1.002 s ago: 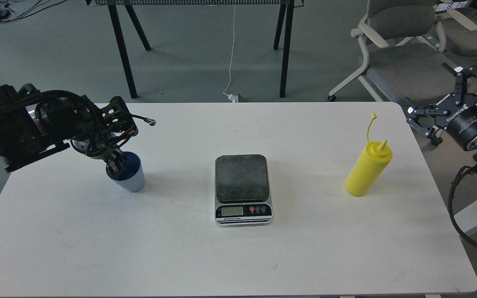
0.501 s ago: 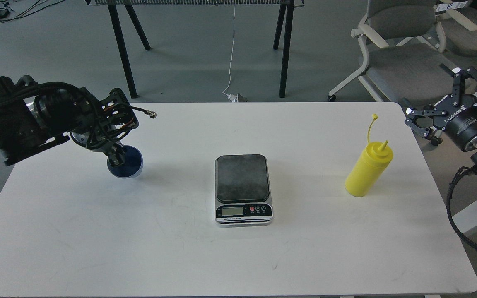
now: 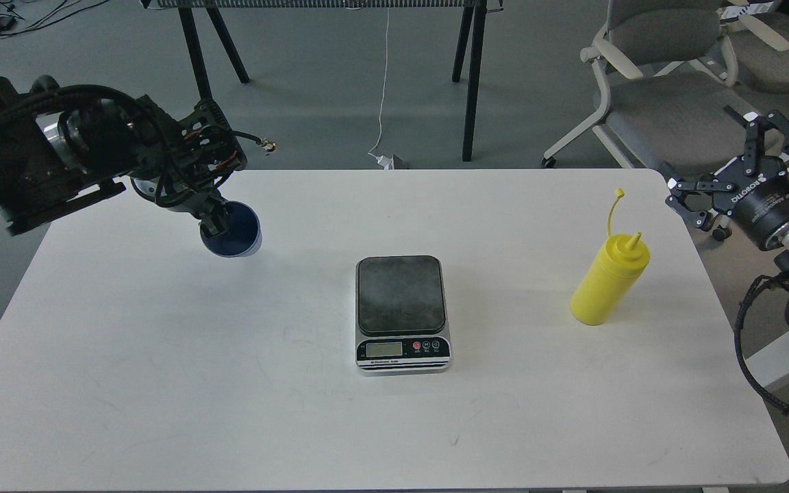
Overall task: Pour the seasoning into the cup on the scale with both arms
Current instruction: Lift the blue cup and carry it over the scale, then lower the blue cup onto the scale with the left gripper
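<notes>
My left gripper [image 3: 220,222] is shut on the rim of the light-blue cup [image 3: 233,233] and holds it in the air above the table's left part, its mouth facing me. The silver scale [image 3: 402,313] with its dark, bare weighing plate lies in the middle of the white table [image 3: 161,383]. The yellow seasoning bottle [image 3: 607,279] stands upright to the right, its cap strap sticking up. My right gripper [image 3: 733,161] is open and empty, off the table's right edge, above and right of the bottle.
Grey office chairs [image 3: 668,75] stand behind the table's right corner. Black table legs [image 3: 199,75] and a white cable [image 3: 384,82] are on the floor behind.
My left gripper has lifted the cup off the table and carried it up and to the right, toward the scale. The right gripper has barely moved.
</notes>
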